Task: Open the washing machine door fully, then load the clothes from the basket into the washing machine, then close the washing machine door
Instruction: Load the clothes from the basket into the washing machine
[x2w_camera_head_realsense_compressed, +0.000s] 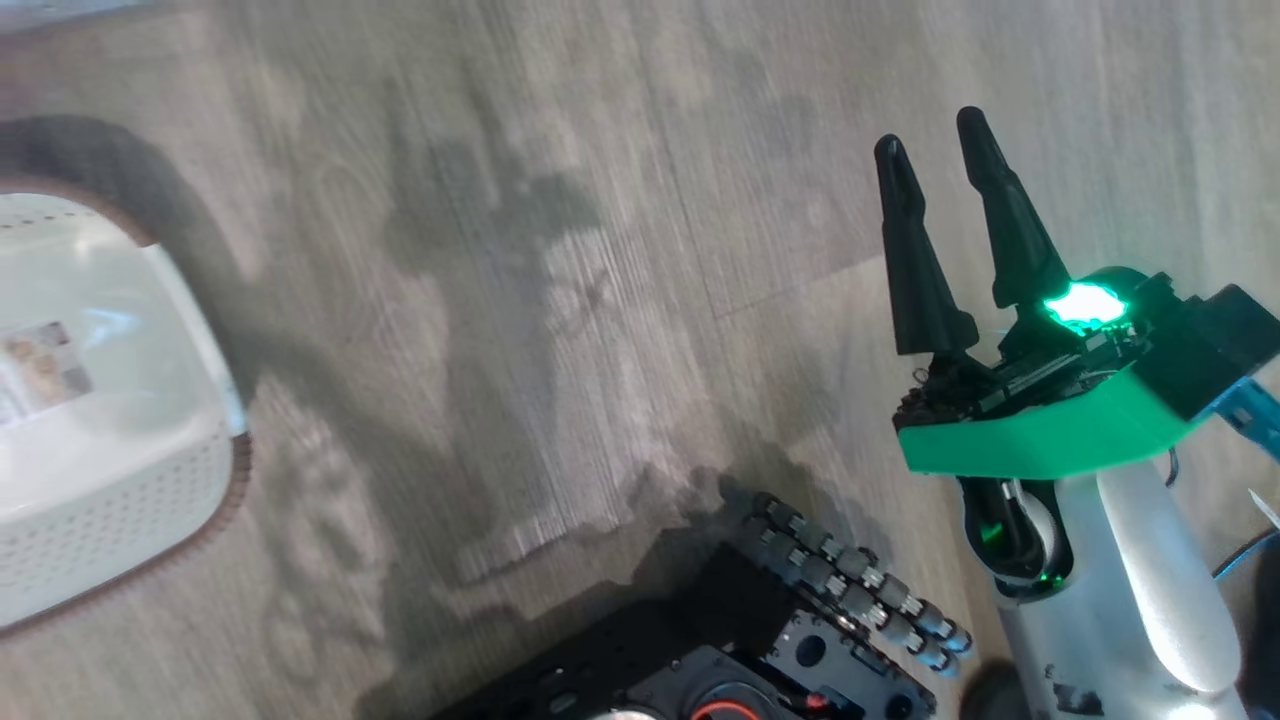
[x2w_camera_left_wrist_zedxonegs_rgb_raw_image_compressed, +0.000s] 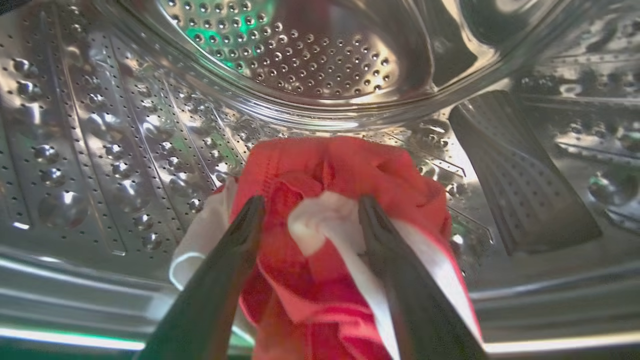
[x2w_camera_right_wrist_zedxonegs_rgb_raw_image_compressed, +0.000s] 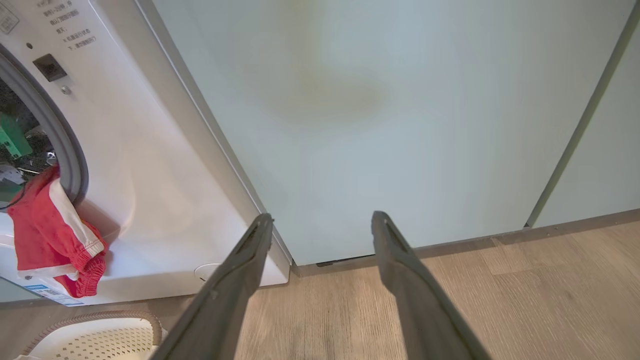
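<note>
Clothes (x2w_camera_left_wrist_zedxonegs_rgb_raw_image_compressed: 350, 170), crumpled red fabric with white panels, lie low in the centre of the left wrist view on the dimpled, perforated steel drum (x2w_camera_left_wrist_zedxonegs_rgb_raw_image_compressed: 125, 150) of the washing machine (x2w_camera_right_wrist_zedxonegs_rgb_raw_image_compressed: 150, 175); at the right wrist view's left edge a ribbed red cuff hangs over the grey door seal (x2w_camera_right_wrist_zedxonegs_rgb_raw_image_compressed: 67, 145); left gripper (x2w_camera_left_wrist_zedxonegs_rgb_raw_image_compressed: 309, 207) straddles the bundle, jaws wide, pinching nothing; right gripper (x2w_camera_right_wrist_zedxonegs_rgb_raw_image_compressed: 322, 217) is spread wide, empty, before a smooth pale cabinet (x2w_camera_right_wrist_zedxonegs_rgb_raw_image_compressed: 400, 125); the basket (x2w_camera_head_realsense_compressed: 120, 500), perforated cream plastic with a brown woven rim, sits on wood-grain floor (x2w_camera_head_realsense_compressed: 600, 200).
</note>
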